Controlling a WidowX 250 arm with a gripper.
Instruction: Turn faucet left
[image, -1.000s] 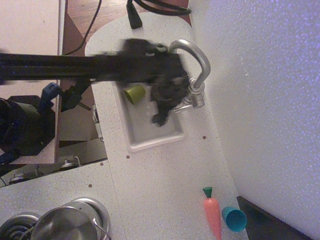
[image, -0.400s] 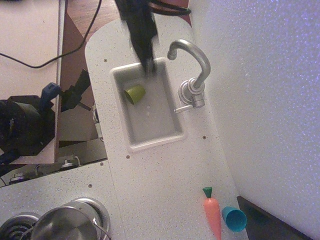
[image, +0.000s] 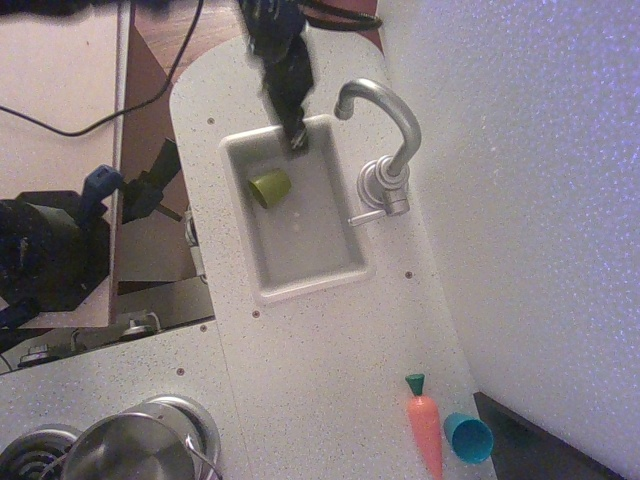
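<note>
Sink (image: 262, 268) basin lies mostly open beside the faucet (image: 385, 150); blurred gripper (image: 296, 135) hangs at sink's far rim, opening unreadable, apart from faucet

The sink (image: 305, 285) is set into the bench (image: 330, 350), and everything here is placed from it. A cup (image: 269, 187) lies on its side inside the sink, toward its upper left part. The faucet (image: 386, 150) stands on the bench just beside the sink's right rim, its spout arching over the upper right corner of the sink. The pincer (image: 296, 135) hangs over the sink's top edge, left of the spout. Well below the sink and to its right, a carrot (image: 425, 426) lies on the bench with a second cup (image: 467, 437) just beside it. Far below the sink to the left sits a pot (image: 130, 450).
</note>
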